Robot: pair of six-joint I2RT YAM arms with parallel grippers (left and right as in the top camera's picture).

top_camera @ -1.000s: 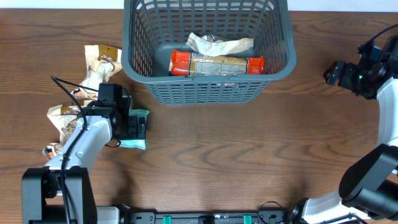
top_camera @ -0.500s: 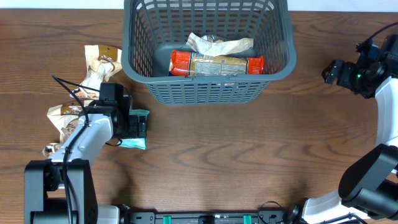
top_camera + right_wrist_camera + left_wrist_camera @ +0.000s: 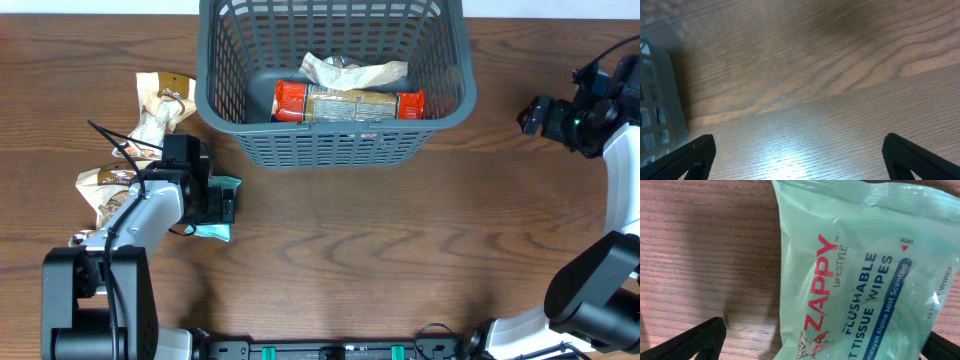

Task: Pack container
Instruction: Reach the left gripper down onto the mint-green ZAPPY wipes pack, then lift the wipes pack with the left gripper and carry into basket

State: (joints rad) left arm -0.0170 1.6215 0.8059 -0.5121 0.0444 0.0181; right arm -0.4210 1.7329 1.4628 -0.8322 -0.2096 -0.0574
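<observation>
- Overhead view: we see the container (image 3: 330, 148) at the far middle of the table (image 3: 400, 250), standing upright.
- Inside it lie a long packet with orange-red ends (image 3: 348, 103) and, behind that, a crumpled pale wrapper (image 3: 355, 72).
- The left gripper (image 3: 225, 203) hangs low over a green wipes pack (image 3: 213, 232), near the container's front left corner.
- In the left wrist view its jaws are released wide. The pack lies flat between the two dark fingertips (image 3: 695, 342), and we see no pinch on it.
- Two brown-and-white snack packets (image 3: 160, 100) (image 3: 100, 190) lie left of that arm.
- The right gripper (image 3: 535, 115) is well right of the container. Its jaws are spread wide over bare wood, with nothing between them.
</observation>
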